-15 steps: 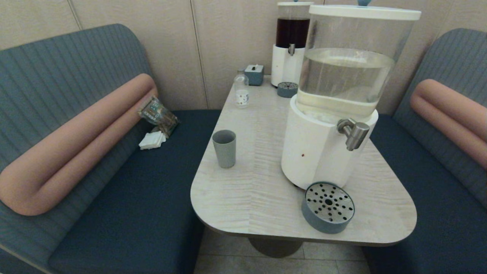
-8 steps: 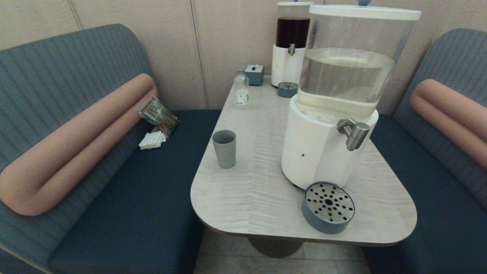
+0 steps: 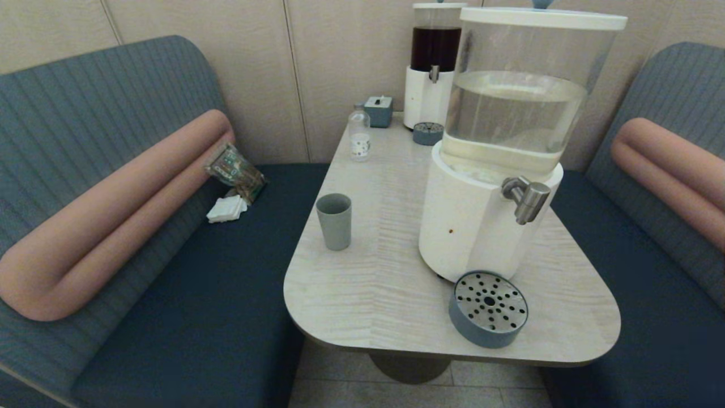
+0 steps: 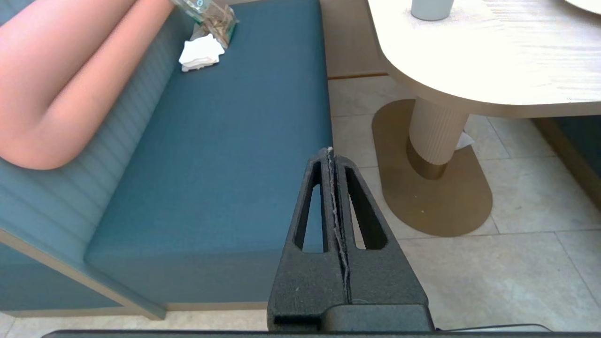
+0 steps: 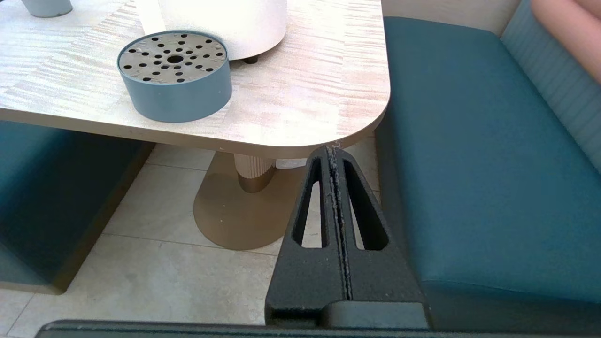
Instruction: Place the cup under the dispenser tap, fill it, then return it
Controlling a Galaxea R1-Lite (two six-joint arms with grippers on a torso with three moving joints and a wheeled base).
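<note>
The grey-blue cup (image 3: 334, 221) stands upright near the table's left edge; its base (image 4: 432, 5) also shows in the left wrist view. The steel dispenser tap (image 3: 527, 198) juts from the big white-based dispenser (image 3: 476, 226) of clear water. Below it sits a round blue drip tray (image 3: 488, 309) with a perforated top (image 5: 174, 57). Neither arm shows in the head view. My left gripper (image 4: 329, 152) is shut and empty, low over the left bench's front edge. My right gripper (image 5: 332, 151) is shut and empty, just below the table's near right corner.
A clear bottle (image 3: 359, 136), a small blue box (image 3: 378, 110) and a dark-liquid dispenser (image 3: 433, 68) with its own drip tray (image 3: 427, 134) stand at the table's far end. A snack bag (image 3: 235, 170) and napkins (image 3: 226, 208) lie on the left bench. Benches flank the pedestal table (image 3: 362, 294).
</note>
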